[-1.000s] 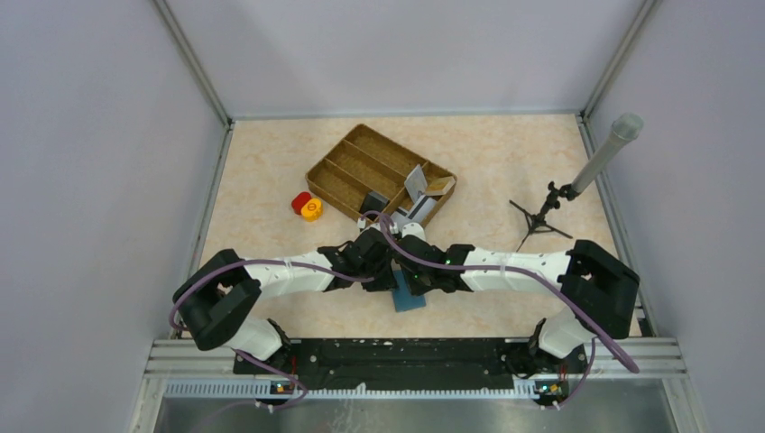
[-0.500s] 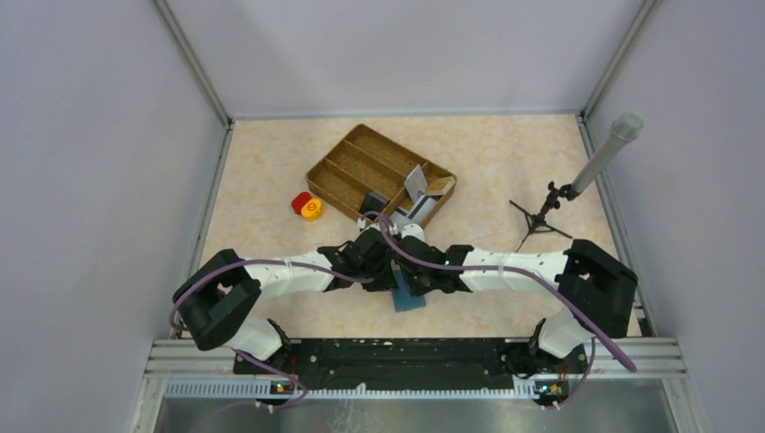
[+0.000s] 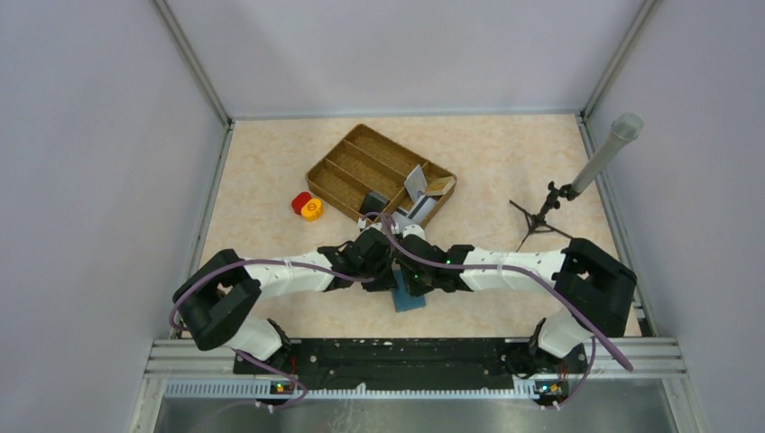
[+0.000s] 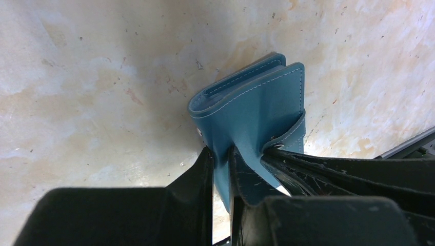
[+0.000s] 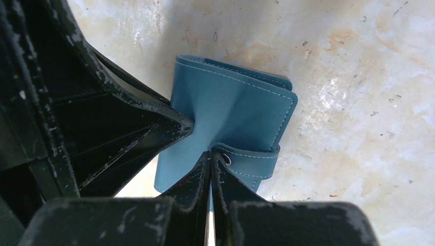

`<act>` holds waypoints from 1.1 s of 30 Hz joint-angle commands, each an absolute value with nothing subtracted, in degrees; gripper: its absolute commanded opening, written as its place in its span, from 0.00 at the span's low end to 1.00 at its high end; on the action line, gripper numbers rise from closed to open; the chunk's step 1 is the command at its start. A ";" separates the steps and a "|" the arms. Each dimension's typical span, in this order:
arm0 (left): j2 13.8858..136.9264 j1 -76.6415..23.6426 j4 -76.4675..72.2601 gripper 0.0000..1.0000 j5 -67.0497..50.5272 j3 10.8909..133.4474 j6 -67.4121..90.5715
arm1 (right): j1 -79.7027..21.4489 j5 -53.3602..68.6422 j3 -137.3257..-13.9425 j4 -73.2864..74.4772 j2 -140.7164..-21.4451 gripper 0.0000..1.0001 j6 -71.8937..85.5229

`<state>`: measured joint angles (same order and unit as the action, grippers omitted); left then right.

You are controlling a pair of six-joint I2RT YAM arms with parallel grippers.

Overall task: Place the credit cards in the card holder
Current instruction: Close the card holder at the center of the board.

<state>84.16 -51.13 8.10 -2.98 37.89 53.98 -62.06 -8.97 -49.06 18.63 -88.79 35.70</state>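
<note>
Teal-blue card holder (image 4: 256, 113) with pale stitching, on a beige table (image 4: 77, 77) mottled cream and tan with dark specks.
Black with pale scuffs, left gripper (image 4: 221, 154) and right gripper (image 5: 211, 156); white and black, left arm (image 3: 289, 275) and right arm (image 3: 519, 266), trailing purple cables (image 3: 271, 262). Brown woven tray (image 3: 343, 171) with grey-white and tan credit cards (image 3: 417, 182); red and yellow round pieces (image 3: 307, 206); grey tube (image 3: 606, 153) on a black tripod (image 3: 539, 216).

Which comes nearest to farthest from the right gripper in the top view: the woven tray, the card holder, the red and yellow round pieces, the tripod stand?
1. card holder: directly at the right gripper, pinched in it.
2. woven tray: behind, slightly left.
3. red and yellow round pieces, far left, and tripod stand, far right: too close to call.
</note>
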 commanded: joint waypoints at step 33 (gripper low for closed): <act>86.30 -51.94 9.93 0.15 -2.09 36.44 52.87 | -40.30 15.49 -21.47 -14.18 -96.32 0.00 40.52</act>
<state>84.16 -51.16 8.12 -2.94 37.89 53.87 -43.27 25.80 -26.50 -23.42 -90.28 44.34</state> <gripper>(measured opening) 0.152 0.002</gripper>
